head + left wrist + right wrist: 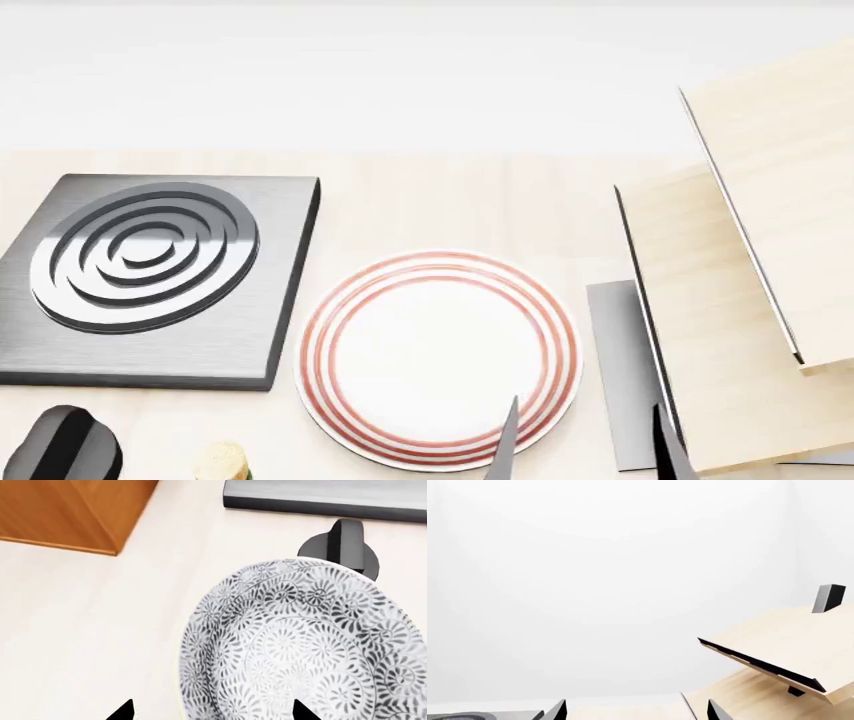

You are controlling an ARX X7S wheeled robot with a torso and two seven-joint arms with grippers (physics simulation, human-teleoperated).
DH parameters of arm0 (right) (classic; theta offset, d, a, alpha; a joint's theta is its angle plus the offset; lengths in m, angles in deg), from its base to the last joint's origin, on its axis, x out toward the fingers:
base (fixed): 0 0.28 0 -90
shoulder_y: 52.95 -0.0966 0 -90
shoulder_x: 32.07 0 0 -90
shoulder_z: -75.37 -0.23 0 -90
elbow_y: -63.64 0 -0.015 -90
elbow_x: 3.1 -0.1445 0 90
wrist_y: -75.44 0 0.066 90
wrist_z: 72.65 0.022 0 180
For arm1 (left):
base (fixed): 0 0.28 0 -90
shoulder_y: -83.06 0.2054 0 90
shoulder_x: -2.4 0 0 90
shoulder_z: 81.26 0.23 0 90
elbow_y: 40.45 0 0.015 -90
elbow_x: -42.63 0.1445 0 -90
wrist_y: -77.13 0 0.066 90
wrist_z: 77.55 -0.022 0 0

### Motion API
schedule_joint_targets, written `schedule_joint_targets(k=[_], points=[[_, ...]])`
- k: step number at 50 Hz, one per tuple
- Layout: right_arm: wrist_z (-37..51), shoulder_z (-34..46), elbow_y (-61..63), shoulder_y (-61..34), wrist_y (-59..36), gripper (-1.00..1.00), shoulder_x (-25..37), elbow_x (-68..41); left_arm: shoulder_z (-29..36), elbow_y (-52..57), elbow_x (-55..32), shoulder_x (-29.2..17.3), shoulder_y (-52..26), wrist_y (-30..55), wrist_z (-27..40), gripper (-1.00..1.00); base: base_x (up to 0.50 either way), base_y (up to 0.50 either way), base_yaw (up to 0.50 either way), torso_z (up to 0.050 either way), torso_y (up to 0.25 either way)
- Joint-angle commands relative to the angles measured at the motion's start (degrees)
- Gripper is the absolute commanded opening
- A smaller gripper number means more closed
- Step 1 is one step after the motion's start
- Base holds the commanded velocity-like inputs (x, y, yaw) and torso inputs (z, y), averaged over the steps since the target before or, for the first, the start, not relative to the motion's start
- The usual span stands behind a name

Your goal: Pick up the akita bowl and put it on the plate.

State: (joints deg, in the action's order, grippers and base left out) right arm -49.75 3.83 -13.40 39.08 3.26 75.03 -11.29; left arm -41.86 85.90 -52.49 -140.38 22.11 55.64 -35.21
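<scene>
the deep round ceramic akita bowl [303, 640], white under a dense grey-blue floral pattern, fills much of the left wrist view, lying directly ahead of the left gripper [213, 712]. only the two dark fingertips show, set wide apart; the bowl's near rim passes between them, one tip outside the wall and one over the patterned inside, so the gripper looks open and straddling the rim, though contact cannot be told. just beyond the bowl stands a black rounded object [343, 545] on the pale wooden counter [80, 630], with the front edge of the dark grey square stove burner [327, 500] past it and an orange-brown wooden box [67, 510] off to one side.

the head view does not show the bowl at all. it shows instead the flat round white plate with concentric red rings [438, 358], bare at mid-counter, just beside the burner, with a small tan object at the lower edge too cropped to identify. the right gripper [587, 445] rises at the plate's near right edge, its thin fingers spread and empty. the right wrist view gives only white wall and a tilted pale wooden board [780, 645].

judged from this, the left arm is the nearer to the bowl; being round, the bowl offers no preferred grasp axis.
</scene>
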Motion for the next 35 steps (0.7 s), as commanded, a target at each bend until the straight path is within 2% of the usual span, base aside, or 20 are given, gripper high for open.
schedule_joint_targets(k=[1, 19, 29, 35], points=[[0.1, 0.29, -0.53, -0.17, 0.16, 1.0, 0.05, -0.07, 1.08, -1.76, -0.97, -1.07, -0.23, 0.42, 0.96, 1.0, 0.0, 0.0, 0.0, 0.0, 0.0], [0.11, 0.71, -1.62, -0.51, 0.52, 1.0, 0.17, -0.32, 6.08, -5.79, -4.07, -4.69, -3.38, -0.63, 3.61, 1.0, 0.0, 0.0, 0.0, 0.0, 0.0], [0.21, 0.99, -2.03, -0.59, 0.7, 1.0, 0.19, -0.31, 12.73, -9.79, -6.84, -8.52, -7.54, -2.59, 5.89, 1.0, 0.0, 0.0, 0.0, 0.0, 0.0], [0.26, 1.06, -2.23, -0.57, 0.9, 1.0, 0.26, -0.43, 21.25, -13.5, -8.9, -12.1, -12.96, -4.69, 6.85, 1.0, 0.0, 0.0, 0.0, 0.0, 0.0]])
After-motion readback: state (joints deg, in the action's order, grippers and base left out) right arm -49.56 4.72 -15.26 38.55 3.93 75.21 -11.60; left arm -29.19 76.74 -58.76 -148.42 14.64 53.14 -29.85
